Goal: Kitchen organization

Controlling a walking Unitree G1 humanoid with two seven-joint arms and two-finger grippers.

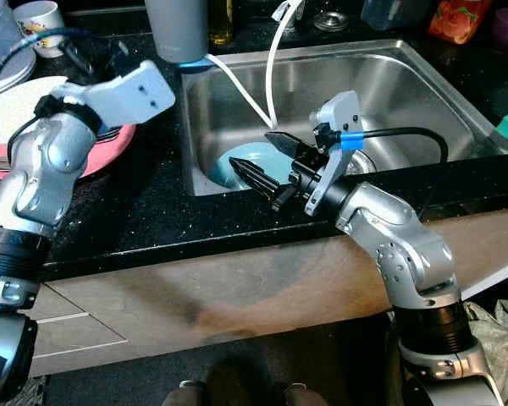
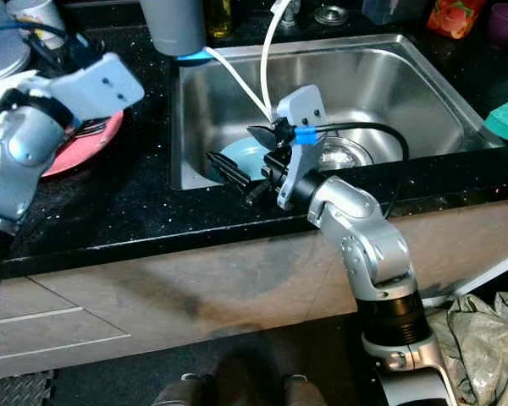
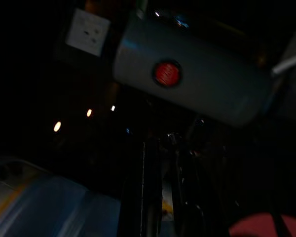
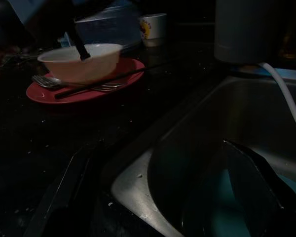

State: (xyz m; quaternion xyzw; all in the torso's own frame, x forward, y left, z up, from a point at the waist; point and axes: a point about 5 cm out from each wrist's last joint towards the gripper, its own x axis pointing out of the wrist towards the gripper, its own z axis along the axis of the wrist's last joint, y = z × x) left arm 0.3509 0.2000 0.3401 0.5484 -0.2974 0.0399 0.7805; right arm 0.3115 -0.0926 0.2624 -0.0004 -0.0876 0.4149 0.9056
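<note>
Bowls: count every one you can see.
2. A white bowl sits on the red plate on the counter; a light blue bowl lies in the sink by the right gripper. Others may be hidden.

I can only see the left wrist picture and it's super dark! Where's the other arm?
Observer: The right pincer is open, over the front left corner of the sink.
Operator: Is anything in the sink?
Observer: Yes, a light blue dish lies at the bottom, just under that pincer.
Operator: Any more dishes?
Observer: On the counter, a cream bowl sits on a red plate, with a fork beside the bowl.
</note>
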